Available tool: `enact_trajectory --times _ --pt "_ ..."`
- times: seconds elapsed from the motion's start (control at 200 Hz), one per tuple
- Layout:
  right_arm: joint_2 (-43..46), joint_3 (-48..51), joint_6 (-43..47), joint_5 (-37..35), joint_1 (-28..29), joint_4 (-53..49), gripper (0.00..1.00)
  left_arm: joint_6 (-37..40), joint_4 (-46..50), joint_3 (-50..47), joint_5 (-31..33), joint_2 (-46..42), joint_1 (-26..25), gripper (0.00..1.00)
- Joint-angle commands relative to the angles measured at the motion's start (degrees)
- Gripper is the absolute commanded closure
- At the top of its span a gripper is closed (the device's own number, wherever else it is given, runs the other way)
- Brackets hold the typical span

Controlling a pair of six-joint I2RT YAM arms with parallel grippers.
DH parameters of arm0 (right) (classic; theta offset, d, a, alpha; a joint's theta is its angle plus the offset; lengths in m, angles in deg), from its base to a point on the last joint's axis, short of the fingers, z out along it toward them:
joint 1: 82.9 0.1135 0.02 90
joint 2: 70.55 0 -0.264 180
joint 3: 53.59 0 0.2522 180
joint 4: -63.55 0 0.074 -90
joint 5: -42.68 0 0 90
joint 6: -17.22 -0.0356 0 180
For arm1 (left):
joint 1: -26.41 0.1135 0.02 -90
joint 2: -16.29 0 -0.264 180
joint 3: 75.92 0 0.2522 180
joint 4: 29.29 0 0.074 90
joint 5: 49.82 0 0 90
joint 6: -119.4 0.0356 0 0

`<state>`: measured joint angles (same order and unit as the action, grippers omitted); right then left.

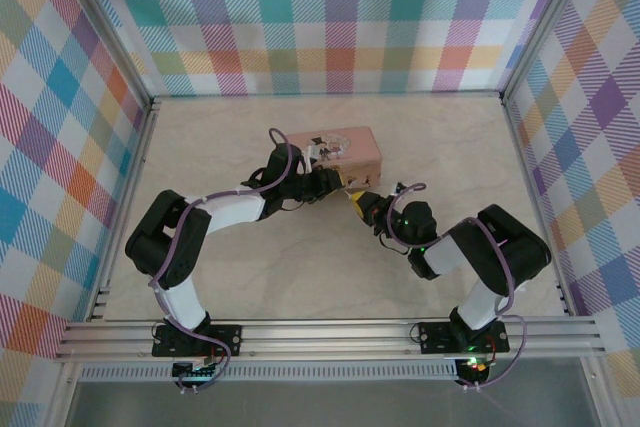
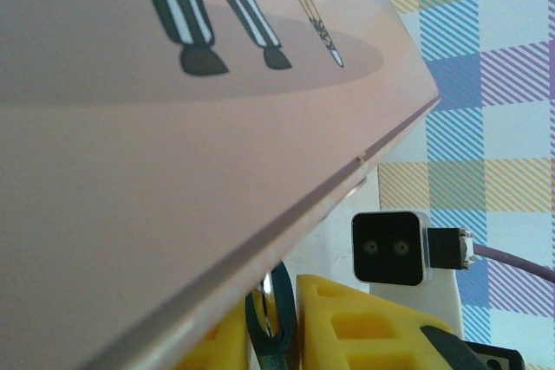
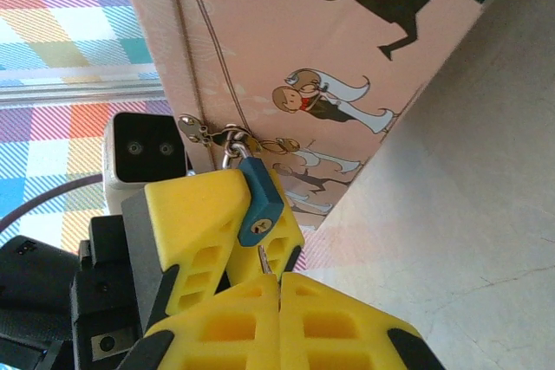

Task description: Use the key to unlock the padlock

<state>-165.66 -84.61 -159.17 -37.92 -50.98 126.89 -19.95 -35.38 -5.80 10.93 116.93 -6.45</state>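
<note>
The padlock (image 3: 258, 205), small and teal-blue, hangs by its silver shackle from the hasp on the pink picture tin (image 3: 347, 58). My left gripper (image 2: 276, 327) is shut on the padlock (image 2: 286, 304), with one yellow finger (image 3: 195, 214) on each side of its body. My right gripper (image 3: 277, 279) is shut on the key (image 3: 263, 257). Its thin silvery blade sticks up from between the pads, and its tip is just below the brass keyhole on the padlock's underside. In the top view both grippers (image 1: 335, 185) (image 1: 358, 203) meet at the near side of the tin (image 1: 345, 150).
The tin lies on the beige table (image 1: 450, 147), towards the back and middle. Plaid walls (image 1: 330, 27) close in the back and both sides. The right wrist's camera block (image 2: 390, 249) is close in front of the left fingers.
</note>
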Motion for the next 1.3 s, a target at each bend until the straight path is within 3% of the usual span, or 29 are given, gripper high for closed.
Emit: enact_trajectory --times 0.0,1.295 --pt "-0.7 -1.6 -0.3 -0.7 0.4 3.6 1.0 -1.3 -5.3 -0.8 -0.3 -3.1 0.5 0.8" --pt "-0.2 0.3 -0.1 -2.5 2.5 3.6 1.0 -2.4 -7.6 -1.8 0.7 -3.5 0.7 0.8"
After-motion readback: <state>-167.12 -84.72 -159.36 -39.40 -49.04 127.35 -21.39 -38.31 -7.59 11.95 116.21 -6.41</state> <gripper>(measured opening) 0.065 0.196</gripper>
